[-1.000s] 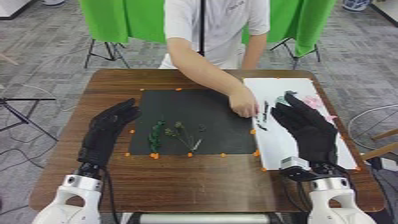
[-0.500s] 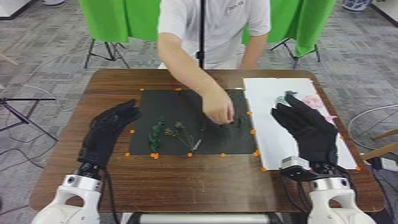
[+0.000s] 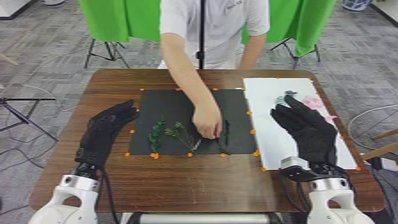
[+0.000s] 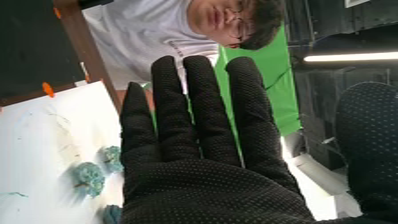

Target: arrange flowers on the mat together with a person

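Left hand (image 3: 104, 131) and right hand (image 3: 311, 132) hover, fingers straight.

The place looks like a robotics lab: two white robot arms (image 3: 53, 215) extend over a brown wooden table (image 3: 187, 182), green backdrop cloths (image 3: 124, 20) hang beyond it, and black metal stands (image 3: 27, 99) and loose cables (image 3: 362, 114) share the grey tiled floor (image 3: 44, 55). A tube light (image 4: 351, 57) glows under a dark ceiling (image 4: 324, 17).

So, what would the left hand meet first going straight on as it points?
The left hand would come first to the black mat, near its far left corner; height is unclear, so whether it would touch the mat or pass above can't be told.
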`<state>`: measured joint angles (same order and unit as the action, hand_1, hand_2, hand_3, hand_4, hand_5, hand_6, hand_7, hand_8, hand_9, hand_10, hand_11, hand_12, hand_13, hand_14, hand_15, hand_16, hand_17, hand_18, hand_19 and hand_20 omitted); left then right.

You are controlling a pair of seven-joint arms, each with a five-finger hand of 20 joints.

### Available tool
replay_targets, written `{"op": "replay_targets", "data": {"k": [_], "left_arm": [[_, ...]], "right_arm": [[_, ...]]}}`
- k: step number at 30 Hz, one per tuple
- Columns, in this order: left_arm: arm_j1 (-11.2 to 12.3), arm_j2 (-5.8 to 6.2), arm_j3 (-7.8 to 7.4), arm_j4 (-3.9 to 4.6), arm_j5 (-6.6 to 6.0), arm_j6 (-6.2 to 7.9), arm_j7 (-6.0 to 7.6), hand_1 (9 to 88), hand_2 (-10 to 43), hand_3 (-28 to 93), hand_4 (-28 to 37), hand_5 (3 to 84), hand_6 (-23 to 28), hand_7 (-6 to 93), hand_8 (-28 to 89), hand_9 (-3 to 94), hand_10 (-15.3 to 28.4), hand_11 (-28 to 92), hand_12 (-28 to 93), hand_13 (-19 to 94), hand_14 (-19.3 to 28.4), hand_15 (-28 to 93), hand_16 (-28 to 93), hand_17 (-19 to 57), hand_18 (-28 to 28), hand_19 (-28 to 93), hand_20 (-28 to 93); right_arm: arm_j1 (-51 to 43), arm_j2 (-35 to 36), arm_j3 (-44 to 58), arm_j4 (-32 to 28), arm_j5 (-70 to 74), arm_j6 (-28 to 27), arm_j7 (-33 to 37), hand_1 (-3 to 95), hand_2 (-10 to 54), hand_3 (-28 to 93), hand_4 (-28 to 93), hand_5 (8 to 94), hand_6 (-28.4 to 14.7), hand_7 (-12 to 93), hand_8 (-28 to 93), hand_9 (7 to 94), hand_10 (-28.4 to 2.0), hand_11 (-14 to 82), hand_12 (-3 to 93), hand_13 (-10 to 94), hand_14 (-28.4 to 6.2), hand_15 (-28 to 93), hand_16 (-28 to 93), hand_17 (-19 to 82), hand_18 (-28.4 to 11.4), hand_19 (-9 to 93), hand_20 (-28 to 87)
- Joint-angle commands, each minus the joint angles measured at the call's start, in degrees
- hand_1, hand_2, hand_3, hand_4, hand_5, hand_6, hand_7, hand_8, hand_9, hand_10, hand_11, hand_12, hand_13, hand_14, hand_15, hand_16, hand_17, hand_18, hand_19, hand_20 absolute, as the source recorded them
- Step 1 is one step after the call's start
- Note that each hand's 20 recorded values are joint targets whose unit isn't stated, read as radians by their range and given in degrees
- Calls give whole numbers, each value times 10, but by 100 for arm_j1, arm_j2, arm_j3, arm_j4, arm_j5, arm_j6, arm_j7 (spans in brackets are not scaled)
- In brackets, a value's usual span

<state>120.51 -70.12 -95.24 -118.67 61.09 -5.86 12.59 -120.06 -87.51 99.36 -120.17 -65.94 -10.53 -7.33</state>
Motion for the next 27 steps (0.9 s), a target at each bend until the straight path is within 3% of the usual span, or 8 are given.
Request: {"op": "replay_targets", "data": {"k": [1,9,14,19,25,27], "left_arm": [[76,-70,15,29,1,-61,-24,266,-68,648,-172,475,34,134,-51,427,126,153,157,345,171,116,69,54,133,61,205],[86,-75,-29,25,-37,-11,-9,265,-69,648,-172,473,34,131,-51,427,126,153,157,346,170,117,70,54,133,60,205],[70,-94,8,40,-33,-8,-25,265,-68,647,-172,473,34,130,-51,428,125,153,157,346,171,117,70,54,133,59,206],[59,-96,10,26,-8,-10,-30,266,-68,647,-172,473,34,130,-50,428,125,153,158,345,170,116,70,54,133,59,206],[58,-96,-3,25,-22,24,-35,266,-69,647,-172,472,34,130,-50,427,126,152,157,344,171,117,69,54,133,59,206],[79,-107,-34,21,-17,21,-36,267,-69,647,-173,472,34,129,-50,427,126,153,158,345,172,117,70,54,133,59,206]], "right_arm": [[-91,-15,-15,-31,-21,21,-23,105,72,775,-135,510,-18,99,-80,517,-161,66,145,412,-149,130,179,206,-140,61,293],[-35,6,-39,11,-49,13,-8,109,70,774,-134,516,-14,100,-80,520,-161,67,147,413,-147,131,178,207,-140,62,294],[16,-46,36,35,-352,-168,-112,174,-19,771,-129,513,-11,106,-81,513,-154,66,148,409,-138,131,177,207,-140,63,294],[18,6,55,27,-423,-183,-115,202,-60,772,-131,508,-9,115,-85,507,-150,65,150,408,-135,132,177,207,-141,64,294],[61,116,28,17,-393,-40,-105,205,-64,769,-132,502,-9,122,-89,502,-150,65,153,405,-134,133,177,207,-142,67,294],[115,369,-111,-10,-886,395,-144,197,-54,769,-132,502,-10,123,-90,494,-153,62,153,394,-135,129,176,207,-143,68,294]]}}
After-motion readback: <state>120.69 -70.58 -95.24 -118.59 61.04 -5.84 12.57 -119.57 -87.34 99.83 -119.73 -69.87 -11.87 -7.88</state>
